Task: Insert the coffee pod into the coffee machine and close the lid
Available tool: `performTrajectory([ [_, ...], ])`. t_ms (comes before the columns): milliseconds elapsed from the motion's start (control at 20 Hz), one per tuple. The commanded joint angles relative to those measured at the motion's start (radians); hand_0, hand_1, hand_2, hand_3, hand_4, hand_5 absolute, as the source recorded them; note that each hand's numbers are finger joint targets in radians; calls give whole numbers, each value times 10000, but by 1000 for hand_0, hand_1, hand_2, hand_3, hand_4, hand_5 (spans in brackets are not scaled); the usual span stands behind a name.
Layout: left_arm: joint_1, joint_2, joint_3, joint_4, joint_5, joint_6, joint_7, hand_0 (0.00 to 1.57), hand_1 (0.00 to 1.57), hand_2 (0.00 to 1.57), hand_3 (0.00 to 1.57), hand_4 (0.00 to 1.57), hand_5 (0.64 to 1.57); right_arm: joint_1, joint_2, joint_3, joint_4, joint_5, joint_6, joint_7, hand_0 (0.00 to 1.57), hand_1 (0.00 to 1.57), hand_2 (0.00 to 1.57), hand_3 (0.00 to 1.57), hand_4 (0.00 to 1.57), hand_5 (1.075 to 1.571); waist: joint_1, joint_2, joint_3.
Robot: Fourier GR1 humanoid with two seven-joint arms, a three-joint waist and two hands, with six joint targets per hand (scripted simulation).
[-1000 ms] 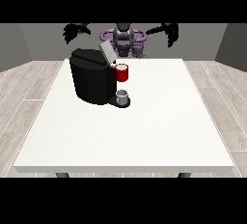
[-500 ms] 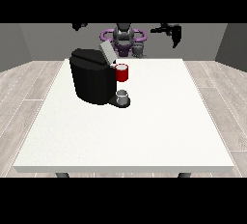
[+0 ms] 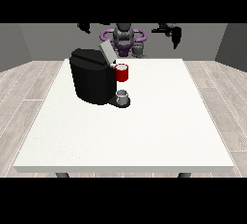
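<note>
Item 1. Large white rectangular table [image 3: 144, 136]: carries the machine toward its far left part.

Item 2. Black box-shaped coffee machine [image 3: 90, 78]: upright, with its pale grey lid [image 3: 106, 51] raised and tilted back, so the pod slot reads as open. A red thing at the machine [image 3: 122, 73] sits at its front. Below that, a small grey thing [image 3: 122, 95] stands on the machine's base; whether this is the coffee pod cannot be told, and no pod shows plainly elsewhere on the table.

Item 3. Hand at the view's right [image 3: 172, 32]: black, raised high above the far table edge, well apart from the machine. It hangs downward; whether its fingers are curled or straight cannot be told, nor whether it carries anything.

Item 4. Hand at the view's left [image 3: 85, 27]: black, raised near the top of the scene, above and behind the machine; finger state likewise cannot be told.

Item 5. Robot torso with purple rings [image 3: 123, 37]: behind the far table edge.

Risk notes (judgement): both hands are high and far from the machine, so any approach is long. A descent from behind could knock the raised lid shut before a pod goes in. A reach across the front could bump the machine or the grey thing on its base.
</note>
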Motion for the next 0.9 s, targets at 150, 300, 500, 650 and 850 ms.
performTrajectory([
  [150,1103,-213,-1095,-1754,1279,873,898,0,0,0,0,0,1571,-242,234,-91,796,-103,339,-502,0,0,0,0,0,1571,-27,370,0],
  [300,1515,-216,-1157,-2315,1014,341,539,0,0,0,0,0,1571,-1163,-457,-974,1528,-438,566,-353,0,0,0,0,0,1571,430,1037,0],
  [500,1964,-64,-1274,-3001,892,468,560,0,0,0,0,0,1571,-1663,-319,-999,1895,-549,673,-289,0,0,0,0,0,1571,220,1374,-1],
  [650,1886,436,-897,-3180,1436,343,931,0,0,0,0,0,1571,-1798,-102,-838,2103,-292,598,-901,0,0,0,0,0,1571,-125,1675,-2],
  [850,1603,237,-1248,-3475,1169,899,968,0,0,0,0,0,1571,-2533,83,-723,2789,31,296,-893,0,0,0,0,0,1571,-114,2119,-2],
])
